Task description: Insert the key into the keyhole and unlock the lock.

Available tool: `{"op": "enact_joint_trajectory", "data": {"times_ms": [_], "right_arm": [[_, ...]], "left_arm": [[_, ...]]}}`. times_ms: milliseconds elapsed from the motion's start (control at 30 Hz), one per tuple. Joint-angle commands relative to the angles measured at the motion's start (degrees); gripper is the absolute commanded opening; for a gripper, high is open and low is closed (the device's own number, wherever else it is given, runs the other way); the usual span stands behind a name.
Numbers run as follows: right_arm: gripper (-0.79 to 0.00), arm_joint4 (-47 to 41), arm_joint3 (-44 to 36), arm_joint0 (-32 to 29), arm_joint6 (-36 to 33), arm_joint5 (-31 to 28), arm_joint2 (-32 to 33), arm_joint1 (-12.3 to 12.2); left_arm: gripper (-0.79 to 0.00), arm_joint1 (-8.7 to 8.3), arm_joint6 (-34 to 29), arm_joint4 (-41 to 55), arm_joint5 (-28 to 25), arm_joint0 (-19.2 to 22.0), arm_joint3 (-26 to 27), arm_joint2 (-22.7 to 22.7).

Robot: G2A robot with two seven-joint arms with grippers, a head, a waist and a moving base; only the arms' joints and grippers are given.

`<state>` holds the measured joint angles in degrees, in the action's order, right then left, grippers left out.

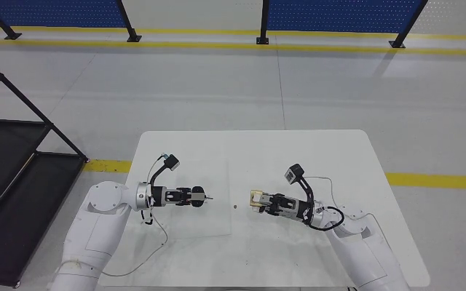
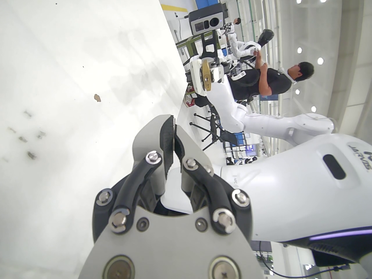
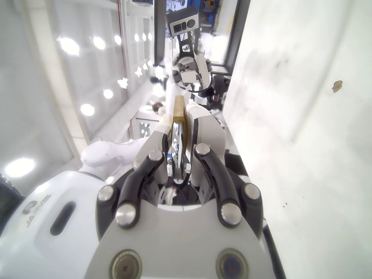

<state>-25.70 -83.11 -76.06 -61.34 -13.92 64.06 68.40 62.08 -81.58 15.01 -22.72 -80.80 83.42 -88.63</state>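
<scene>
Key point(image 1: 209, 197) is left of lock point(image 1: 255, 197), above table point(image 1: 291, 153).

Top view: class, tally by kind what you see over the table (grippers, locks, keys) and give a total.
Grippers: 2, the left gripper and the right gripper
Locks: 1, the brass lock, held in the right gripper
Keys: 1, the key, its tip poking out of the left gripper
Total: 4
</scene>
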Motion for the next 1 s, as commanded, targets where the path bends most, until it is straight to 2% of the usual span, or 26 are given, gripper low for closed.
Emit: {"op": "enact_joint_trajectory", "data": {"times_ms": [0,267,433,600,967], "right_arm": [[-0.785,0.0,0.0,0.0,0.0,0.0,0.0,0.0],[-0.785,0.0,0.0,0.0,0.0,0.0,0.0,0.0],[-0.785,0.0,0.0,0.0,0.0,0.0,0.0,0.0],[-0.785,0.0,0.0,0.0,0.0,0.0,0.0,0.0],[-0.785,0.0,0.0,0.0,0.0,0.0,0.0,0.0]], "left_arm": [[-0.785,0.00,0.0,0.0,0.0,0.0,0.0,0.0],[-0.785,0.00,0.0,0.0,0.0,0.0,0.0,0.0],[-0.785,0.54,5.8,7.0,2.0,-1.3,0.2,1.6],[-0.785,0.89,8.2,10.6,3.5,-2.3,0.4,4.1],[-0.785,1.38,16.4,6.0,3.4,-2.9,3.2,9.3]]}}
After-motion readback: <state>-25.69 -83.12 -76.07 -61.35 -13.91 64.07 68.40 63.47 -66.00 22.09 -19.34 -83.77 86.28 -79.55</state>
